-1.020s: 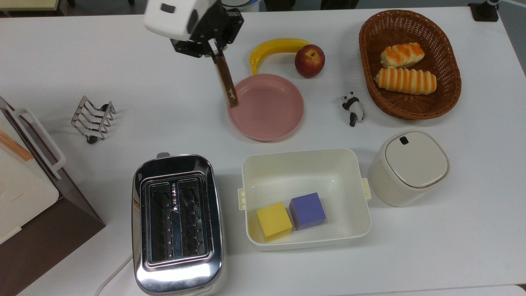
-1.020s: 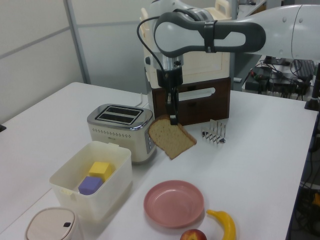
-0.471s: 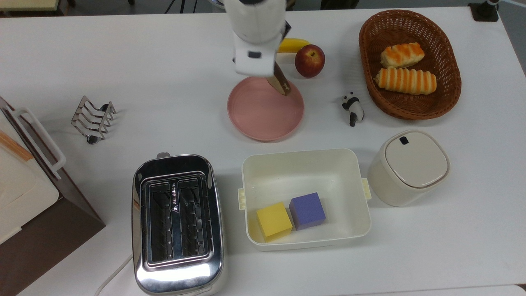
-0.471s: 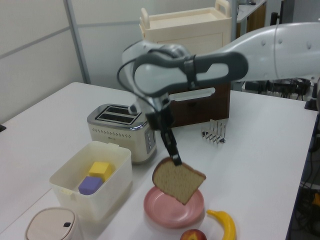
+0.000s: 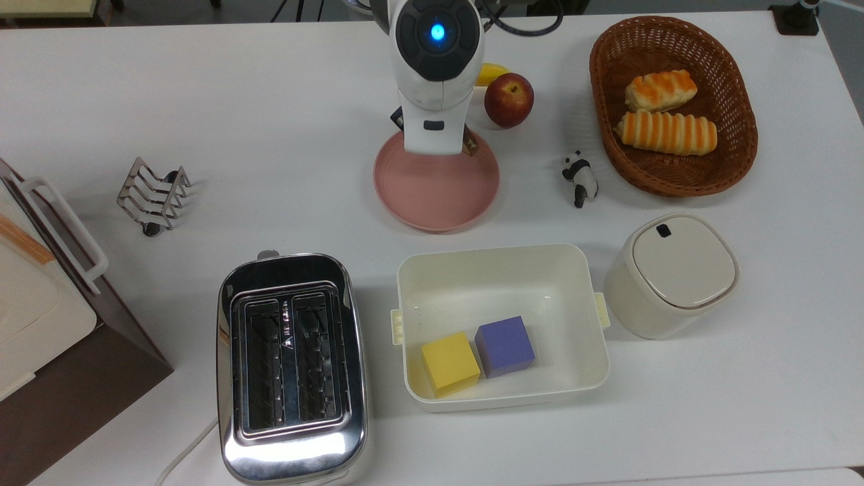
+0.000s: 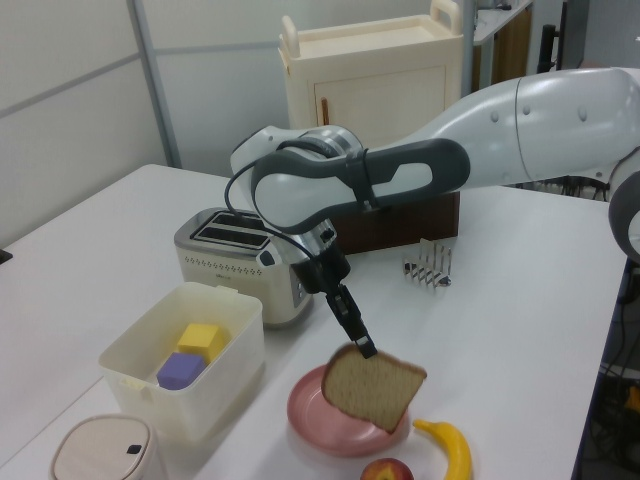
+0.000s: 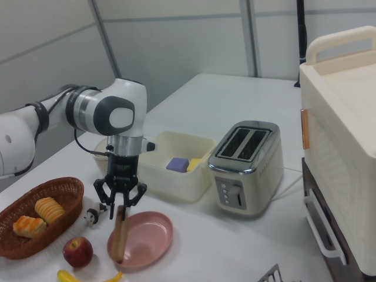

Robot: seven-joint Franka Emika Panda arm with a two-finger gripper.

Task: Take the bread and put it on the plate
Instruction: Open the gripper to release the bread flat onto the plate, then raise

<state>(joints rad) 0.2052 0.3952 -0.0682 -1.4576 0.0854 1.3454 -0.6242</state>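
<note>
bread [image 6: 372, 388] hangs under opening tool [image 6: 366, 350], above plate [image 6: 310, 420].

We see brown bread [image 6: 372, 388], a pink plate [image 5: 437, 197], 2 orange-striped rolls [image 5: 665, 131], yellow and purple cubes [image 5: 478, 355].

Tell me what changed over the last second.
The gripper carried the bread from near the toaster to over the plate, lowering it. The grip began to open on the slice, which still hangs on edge, not yet laid down. Plate, toaster, tub and basket stayed put.
</note>
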